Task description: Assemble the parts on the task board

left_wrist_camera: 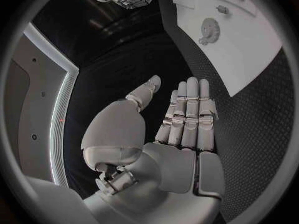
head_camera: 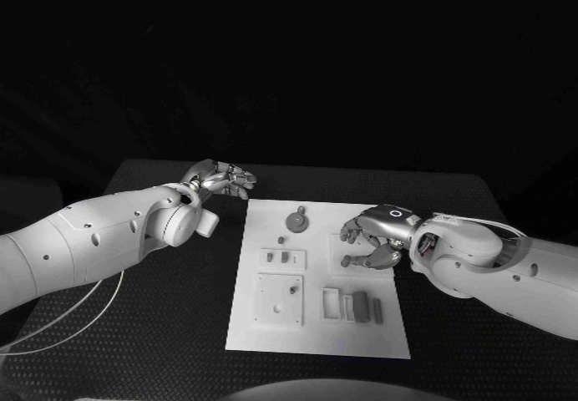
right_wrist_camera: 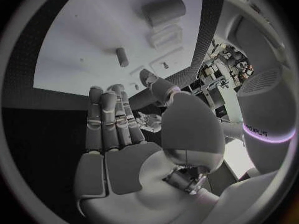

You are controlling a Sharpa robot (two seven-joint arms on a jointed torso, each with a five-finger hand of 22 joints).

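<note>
hovering over task board (head_camera: 316, 334), right robot hand (head_camera: 373, 240) empty; left robot hand (head_camera: 223, 179) released.

Dim, dark surround; wrist views bend edges; mild grain.

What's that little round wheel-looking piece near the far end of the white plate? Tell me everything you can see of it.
The gear is a small grey disc that lies flat on the task board, near the board's far edge and about midway across it. The left wrist view shows fine teeth round its rim. A short stub sticks out from one side. It looks like matte plastic. Nothing touches it: the right robot hand hovers beside it over the board, and the left robot hand sits off the board, open.
</note>
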